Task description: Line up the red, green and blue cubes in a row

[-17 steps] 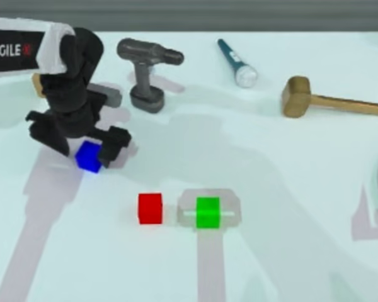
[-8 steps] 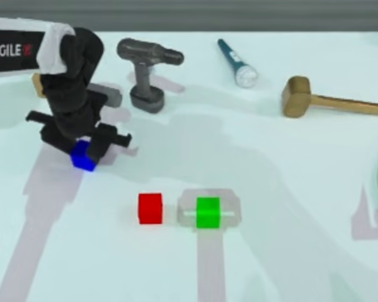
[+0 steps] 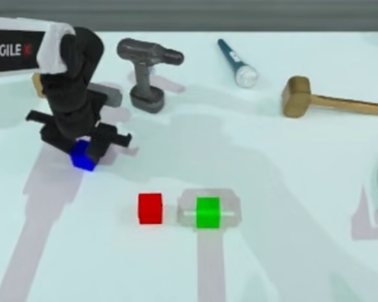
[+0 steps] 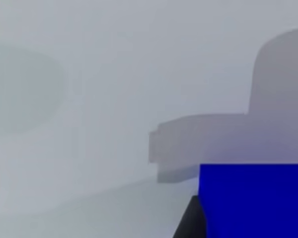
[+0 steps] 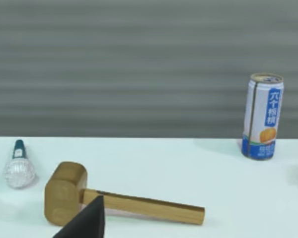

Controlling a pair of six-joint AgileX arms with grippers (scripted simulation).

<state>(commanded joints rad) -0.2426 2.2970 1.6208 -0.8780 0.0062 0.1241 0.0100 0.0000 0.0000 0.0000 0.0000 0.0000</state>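
Observation:
The red cube (image 3: pixel 150 208) and the green cube (image 3: pixel 208 212) sit side by side near the table's middle, a small gap between them. The blue cube (image 3: pixel 83 156) is farther left and back, under my left arm. My left gripper (image 3: pixel 83 150) is shut on it, with black fingers at both sides. In the left wrist view the blue cube (image 4: pixel 253 201) fills the lower corner, a dark finger (image 4: pixel 191 223) pressed against its side. My right arm is outside the top view. Its wrist view shows just one dark fingertip (image 5: pixel 87 223).
A grey drill (image 3: pixel 145 72), a teal microphone (image 3: pixel 237 63) and a wooden mallet (image 3: pixel 327 99) lie along the back. A tan block (image 3: pixel 36 85) peeks out behind my left arm. A drink can (image 5: pixel 262 116) stands beyond the mallet (image 5: pixel 89 196).
Over the last second my left gripper shut on the blue cube, which shifted slightly left. Nothing has moved in the last half second.

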